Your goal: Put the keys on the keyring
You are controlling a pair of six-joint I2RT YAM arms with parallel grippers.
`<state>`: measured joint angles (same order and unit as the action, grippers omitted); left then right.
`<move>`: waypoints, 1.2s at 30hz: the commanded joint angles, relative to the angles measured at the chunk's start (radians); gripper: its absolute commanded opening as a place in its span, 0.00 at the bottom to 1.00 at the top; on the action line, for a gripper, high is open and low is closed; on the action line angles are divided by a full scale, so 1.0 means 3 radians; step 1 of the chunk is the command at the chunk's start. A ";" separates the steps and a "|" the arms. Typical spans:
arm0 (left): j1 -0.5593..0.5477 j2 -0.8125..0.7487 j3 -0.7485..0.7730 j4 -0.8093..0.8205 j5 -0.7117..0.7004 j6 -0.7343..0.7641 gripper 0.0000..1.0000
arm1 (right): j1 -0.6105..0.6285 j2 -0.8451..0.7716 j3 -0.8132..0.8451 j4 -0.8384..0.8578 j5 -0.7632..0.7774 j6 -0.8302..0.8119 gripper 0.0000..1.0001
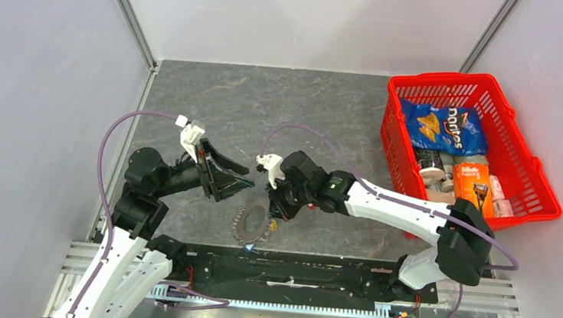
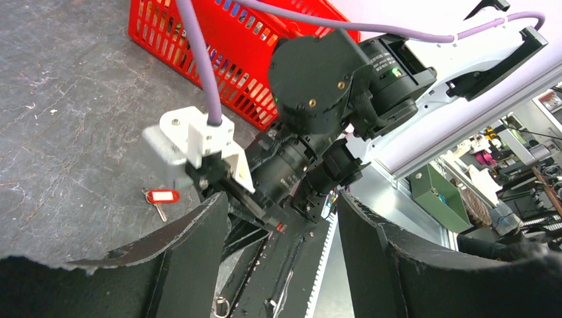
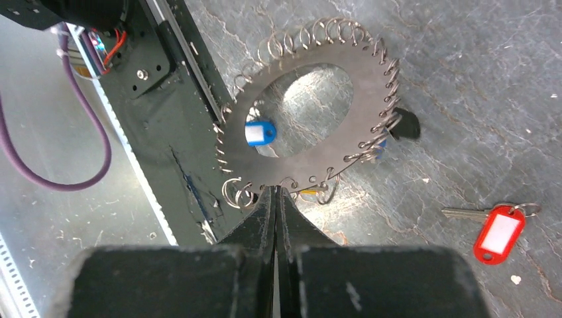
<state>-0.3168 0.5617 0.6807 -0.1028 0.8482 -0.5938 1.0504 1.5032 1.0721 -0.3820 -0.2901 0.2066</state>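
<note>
The keyring [image 3: 361, 86], a flat grey toothed disc with small wire rings round its rim, lies just beside the black base rail. In the top view the keyring [image 1: 248, 219] is between the two arms. My right gripper [image 3: 275, 191] is shut on its near rim; from above, the right gripper [image 1: 278, 209] is at the disc's right edge. A blue-tagged key [image 3: 260, 132] shows through the hole and a yellow tag [image 3: 308, 193] hangs by the fingertips. A red-tagged key [image 3: 497, 228] lies loose on the table, seen too as the red-tagged key [image 2: 162, 197]. My left gripper [image 2: 283, 218] hovers open and empty, left gripper [image 1: 234, 178].
A red basket [image 1: 476, 91] with a chip bag and packaged goods stands at the right rear, and appears as the red basket [image 2: 199, 40] behind the right arm. The black base rail [image 1: 292, 271] runs along the near edge. Grey walls enclose the table.
</note>
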 commanded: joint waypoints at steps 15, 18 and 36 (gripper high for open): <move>-0.0023 -0.0083 0.0004 0.0159 0.0152 0.0029 0.68 | -0.0343 -0.0569 0.0117 0.0335 -0.0605 0.0230 0.00; -0.0023 -0.0083 -0.0009 0.0231 0.0196 -0.0018 0.68 | -0.0371 -0.0635 0.0158 0.0330 -0.0724 0.0202 0.00; -0.0021 -0.0223 -0.0076 0.1012 0.0450 -0.0607 0.67 | -0.0609 -0.0950 0.0296 0.0526 -0.1239 0.0508 0.00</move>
<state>-0.3214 0.5140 0.6598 0.1047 0.9485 -0.6983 0.8742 1.2606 1.1065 -0.3065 -0.6067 0.3180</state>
